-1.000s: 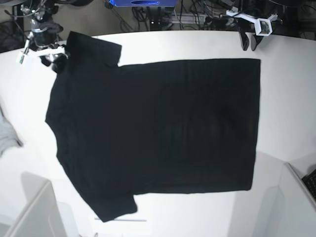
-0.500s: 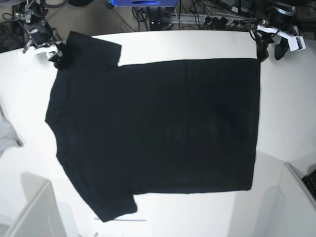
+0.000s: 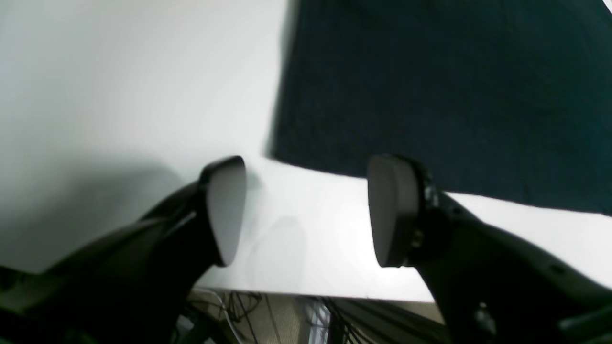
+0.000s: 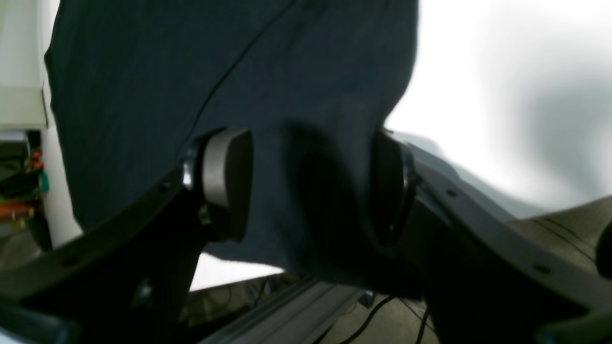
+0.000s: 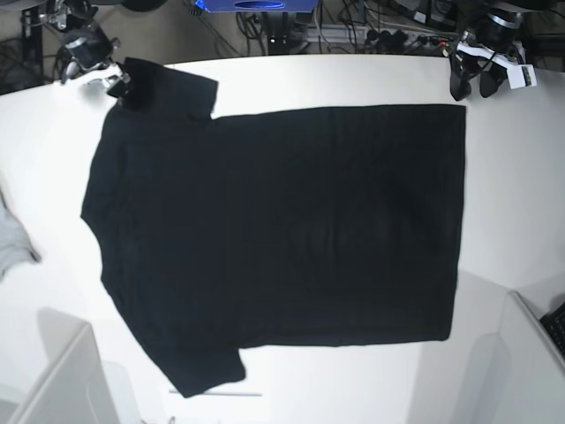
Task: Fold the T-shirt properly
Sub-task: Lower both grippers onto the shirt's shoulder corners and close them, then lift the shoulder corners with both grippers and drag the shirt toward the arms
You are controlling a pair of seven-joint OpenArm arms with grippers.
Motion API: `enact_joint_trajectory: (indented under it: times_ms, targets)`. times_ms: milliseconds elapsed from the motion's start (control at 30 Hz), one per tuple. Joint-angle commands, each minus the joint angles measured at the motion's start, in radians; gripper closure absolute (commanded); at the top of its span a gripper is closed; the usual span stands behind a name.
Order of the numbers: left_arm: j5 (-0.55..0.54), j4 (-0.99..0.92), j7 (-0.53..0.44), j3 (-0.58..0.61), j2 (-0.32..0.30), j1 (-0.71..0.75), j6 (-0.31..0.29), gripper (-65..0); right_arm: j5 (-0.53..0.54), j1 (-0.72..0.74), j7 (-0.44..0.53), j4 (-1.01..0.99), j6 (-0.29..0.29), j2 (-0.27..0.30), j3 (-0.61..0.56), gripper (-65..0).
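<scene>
1. T-shirt (image 5: 282, 230) lies spread flat, plain black side up, over most of the white desk (image 5: 371, 79). Hem runs down the right of the base view; sleeves sit at upper left and lower left.

2. Left tool (image 3: 306, 210), upper right of the base view: pads parted, bare desk between them, nothing held. It sits just off the hem corner, apart from the cloth.

3. Right tool (image 4: 306, 186), upper left of the base view: spread wide, with the upper sleeve lying flat beneath the pads. Cloth appears to touch neither pad; no grip is on it.

4. Handling, as a judgement: soft, light, limp knit. It will sag and crease wherever unsupported, and should drag on the desk rather than slide cleanly.

5. Where to hold: pinch near seamed edges, meaning the hem corner and the sleeve or shoulder seam. Two matched corners lifted together should keep the fold line straight.

6. Grey cloth scrap (image 5: 13, 243) at the left edge, well apart.
</scene>
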Motion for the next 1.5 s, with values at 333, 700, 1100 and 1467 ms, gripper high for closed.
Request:
enact_joint_trajectory:
  times_ms: [333,700,1100,1467]
  targets:
    - [-0.021,-0.096,-0.019,-0.008,-0.008,-0.073,-0.007,-39.0,0.000,0.029,-0.013,-0.091,0.017,0.012,-0.009,-3.0]
    - [-0.021,-0.210,0.218,-0.057,0.020,-0.235,-0.007,-39.0,0.000,0.028,-0.013,-0.091,0.017,0.012,-0.009,0.0]
    - [-0.021,-0.211,0.292,-0.057,0.041,-0.290,-0.007,-20.7,-0.002,0.028,-0.013,-0.091,0.017,0.025,-0.007,0.0]
    - [-0.020,-0.192,0.292,-0.062,0.035,-0.281,-0.007,0.0,0.000,0.028,-0.013,-0.074,0.017,0.034,-0.005,0.0]
